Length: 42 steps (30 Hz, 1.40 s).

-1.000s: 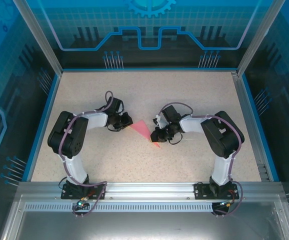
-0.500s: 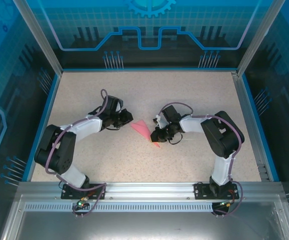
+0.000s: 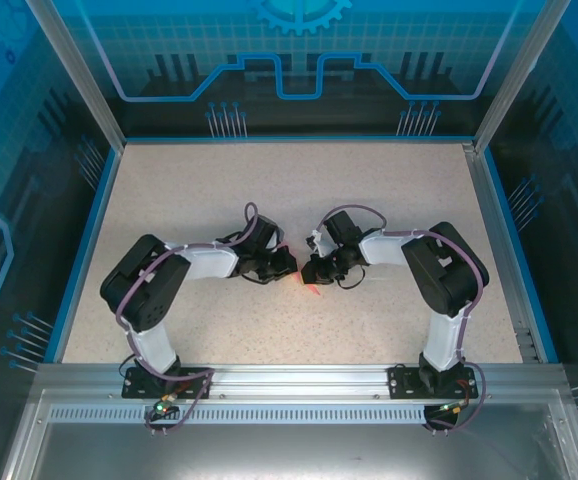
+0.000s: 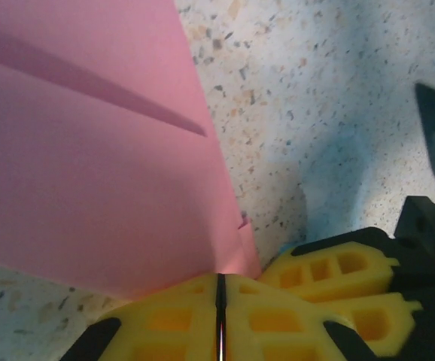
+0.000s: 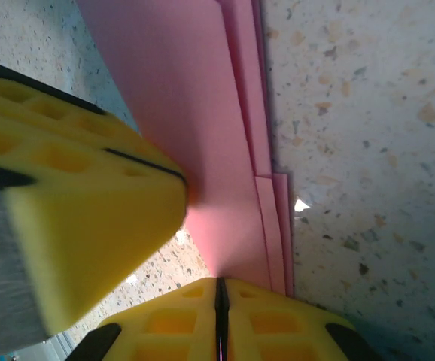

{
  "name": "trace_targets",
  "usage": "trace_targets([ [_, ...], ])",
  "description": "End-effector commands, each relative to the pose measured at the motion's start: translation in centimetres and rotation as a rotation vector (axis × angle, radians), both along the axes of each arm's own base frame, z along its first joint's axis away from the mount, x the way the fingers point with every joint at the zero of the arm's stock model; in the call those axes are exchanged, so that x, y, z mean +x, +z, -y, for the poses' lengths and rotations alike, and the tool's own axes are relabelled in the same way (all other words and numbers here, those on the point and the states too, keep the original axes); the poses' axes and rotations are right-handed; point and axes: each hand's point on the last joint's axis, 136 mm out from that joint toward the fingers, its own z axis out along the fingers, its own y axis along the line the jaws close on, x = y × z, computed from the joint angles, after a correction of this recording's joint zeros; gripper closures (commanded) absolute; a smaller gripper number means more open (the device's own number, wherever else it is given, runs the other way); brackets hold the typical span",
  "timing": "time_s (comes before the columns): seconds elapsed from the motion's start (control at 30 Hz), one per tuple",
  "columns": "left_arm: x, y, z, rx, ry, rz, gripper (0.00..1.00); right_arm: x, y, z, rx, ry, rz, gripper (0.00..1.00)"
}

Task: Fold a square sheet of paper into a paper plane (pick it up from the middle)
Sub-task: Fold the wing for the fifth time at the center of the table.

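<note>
On the speckled table point(image 3: 169, 200), inside the blue-walled cell, the 2 arms bend inward until their wrists nearly meet at the middle. The left arm point(image 3: 204, 262) reaches across from its base, and the right arm point(image 3: 439, 262) folds back toward the same spot.

The left gripper point(image 3: 281, 266) and the right gripper point(image 3: 316, 270) sit just beside each other. From above, a small pink sliver of the paper plane point(image 3: 310, 289) pokes out below them.

In the left wrist view, the left gripper point(image 4: 220, 289) has its yellow fingers pressed together, with their tips at the edge of the paper plane point(image 4: 89, 173). A shadowed crease point(image 4: 97, 89) runs across the pink face. The right gripper's fingers point(image 4: 338, 274) sit close by on the right.

In the right wrist view, the right gripper point(image 5: 220, 289) is likewise closed tight, nipping the narrow end of the paper plane point(image 5: 202, 113). About 3 stacked layers point(image 5: 274, 195) step along that edge. One left finger point(image 5: 82, 210) looms blurred alongside, touching or nearly touching the paper.

The risks, as I judge them:
- **Tearing:** the left fingertips are close to the right gripper's pinch on thin paper, so any pull against that pinch could tear it or drag a fold open.
- **Layers sliding:** the layers are held only near one end, so they could slide and leave the next crease crooked.
- **Fingers knocking:** with the fingers this crowded, a small sideways move could knock one gripper against the other and shake the paper loose.
</note>
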Motion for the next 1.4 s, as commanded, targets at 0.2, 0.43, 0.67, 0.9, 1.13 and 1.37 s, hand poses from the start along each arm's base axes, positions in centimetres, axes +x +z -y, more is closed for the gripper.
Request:
trace_targets([
  [0.2, 0.4, -2.0, -0.9, 0.094, 0.033, -0.022, 0.91, -4.0, -5.5, 5.1, -0.259, -0.045, -0.158, 0.90],
  [0.43, 1.9, -3.7, -5.7, 0.196, 0.119, -0.055, 0.91, -3.9, -6.1, 6.3, -0.308, -0.055, -0.161, 0.90],
  [0.67, 4.2, -4.6, -10.2, 0.215, 0.231, -0.099, 0.91, -4.8, -6.6, 7.1, -0.325, -0.056, -0.184, 0.90],
  [0.9, 6.3, -4.2, -14.2, 0.289, 0.290, -0.090, 0.92, -4.8, -6.5, 7.1, -0.324, -0.060, -0.180, 0.90],
  [1.13, 7.9, 1.0, -13.6, 0.239, 0.217, 0.029, 0.91, -4.5, -5.9, 6.8, -0.307, -0.061, -0.167, 0.90],
  [1.37, 6.6, 6.7, -9.1, 0.047, 0.143, 0.152, 0.90, -4.1, -5.0, 6.2, -0.276, -0.052, -0.153, 0.89],
])
